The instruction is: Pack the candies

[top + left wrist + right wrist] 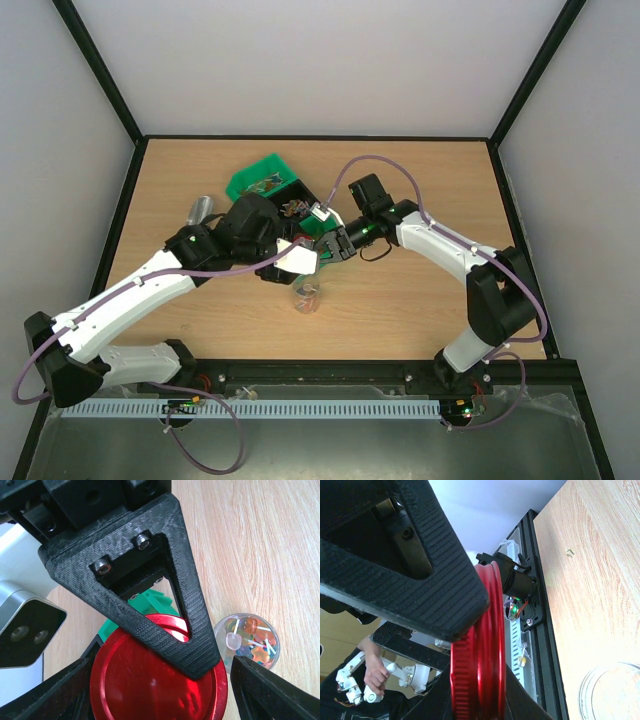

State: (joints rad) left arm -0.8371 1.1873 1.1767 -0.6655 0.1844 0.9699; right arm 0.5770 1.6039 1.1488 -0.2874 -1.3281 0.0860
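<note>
My right gripper [490,655] is shut on a red lid [480,680], pinching its two flat faces and holding it on edge. In the left wrist view the same red lid [150,680] sits between the wide jaws of my left gripper [160,680]. The lid's left rim meets one finger [60,690], and a thin strip of wood shows before the other finger [270,690]. A clear jar [247,640] stands on the table just beside and below, with the candies [250,630] inside. Both grippers meet above the jar [308,298] at mid-table.
A green bin [265,180] lies behind the grippers, with more small sweets [294,207] at its near corner. A silver scoop [200,208] rests left of it. The jar's rim [612,692] shows near the table's front rail [545,630].
</note>
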